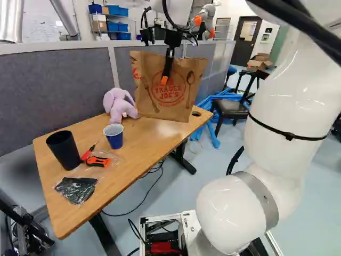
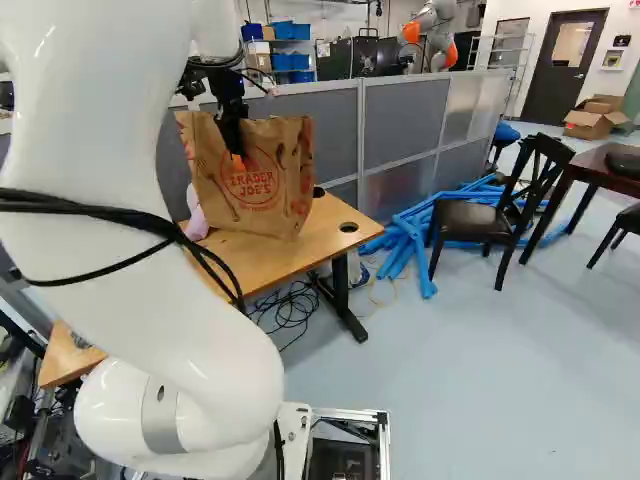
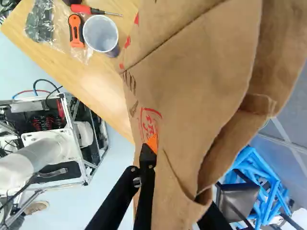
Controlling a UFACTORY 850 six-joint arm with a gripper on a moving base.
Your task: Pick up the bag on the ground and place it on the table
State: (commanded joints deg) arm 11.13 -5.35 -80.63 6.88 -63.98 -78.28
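A brown paper bag (image 1: 184, 104) with red print is upright at the far end of the wooden table (image 1: 133, 154); whether its base touches the top I cannot tell. My gripper (image 1: 164, 80) reaches down from above at the bag's upper part, one orange-tipped finger lying over its printed face. In the wrist view the gripper (image 3: 152, 143) is shut on the bag (image 3: 192, 72), whose paper wall passes between the fingers and hides most of the other finger.
Beside the bag sit a purple plush toy (image 1: 118, 103) and a blue cup (image 1: 114, 136). Nearer are a black cup (image 1: 64, 150), an orange-handled tool (image 1: 99, 161) and a plastic-wrapped item (image 1: 77, 188). A grey partition (image 1: 58, 90) backs the table. Chairs (image 2: 480, 220), blue tubes (image 2: 408, 240) and another robot (image 2: 437, 30) stand beyond.
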